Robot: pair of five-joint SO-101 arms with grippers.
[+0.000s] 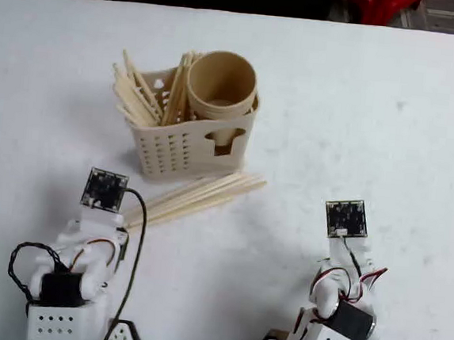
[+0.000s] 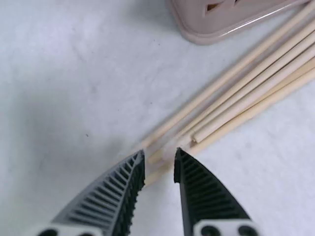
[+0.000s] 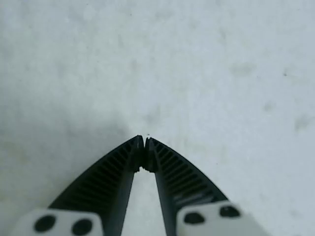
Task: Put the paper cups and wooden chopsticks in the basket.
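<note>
**High view and wrist check: cups in the basket, one bundle of chopsticks lying loose**

From the high view I see the white counter [image 1: 375,111] taking up nearly everything. The cream perforated plastic basket [image 1: 181,146] stands upright on it, left of centre and towards the far side.

My two arms sit at the near edge, well apart from each other. The left arm [image 1: 74,284] is just in front of the basket. The right arm [image 1: 341,307] is off to the other side, over bare counter.

The tan paper cups [image 1: 221,82] are nested together and standing upright in the right-hand part of the basket, their rim above the basket wall. A sheaf of pale wooden chopsticks [image 1: 138,95] leans out of the basket's left part, fanning towards the far left.

A second lot, the loose wooden chopsticks [image 1: 201,193], lies flat on the counter just in front of the basket. It runs at a slant from near the basket's front right corner down towards the left arm.

On the left wrist view the left end effector [image 2: 158,167] is released, with a narrow gap between its ribbed black fingers [image 2: 123,191]. Its tips are right at the near ends of the loose chopsticks, and I cannot tell whether they touch. A corner of the basket's base is beyond them.

On the right wrist view the right end effector [image 3: 143,147] is clenched, tips pressed together with nothing between them, above bare counter.
</note>
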